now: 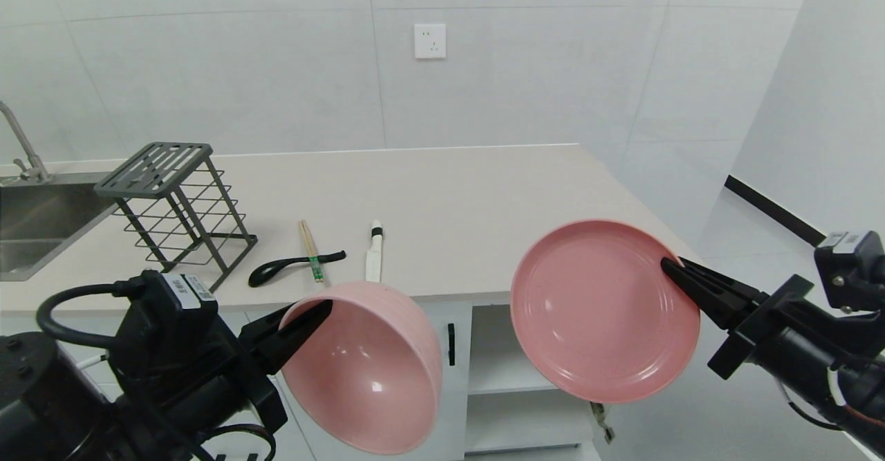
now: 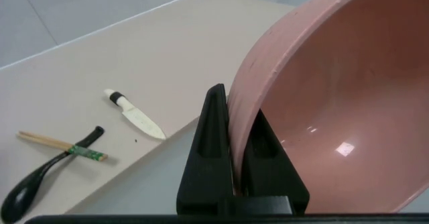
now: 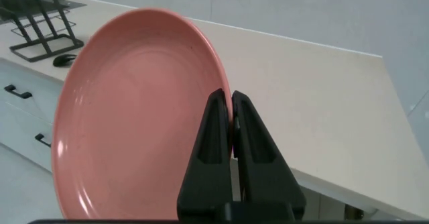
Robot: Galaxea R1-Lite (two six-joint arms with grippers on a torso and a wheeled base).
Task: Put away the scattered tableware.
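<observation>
My left gripper is shut on the rim of a pink bowl, held tilted in the air in front of the counter; the wrist view shows the bowl pinched between the fingers. My right gripper is shut on the edge of a pink plate, also held up off the counter and tilted toward me; the plate stands on edge in the right wrist view. On the counter lie a black spoon, a pair of chopsticks across it, and a white knife.
A dark wire rack stands on the counter's left part, beside a steel sink with a tap. The beige counter ends at a front edge with open white shelves below. A tiled wall is behind.
</observation>
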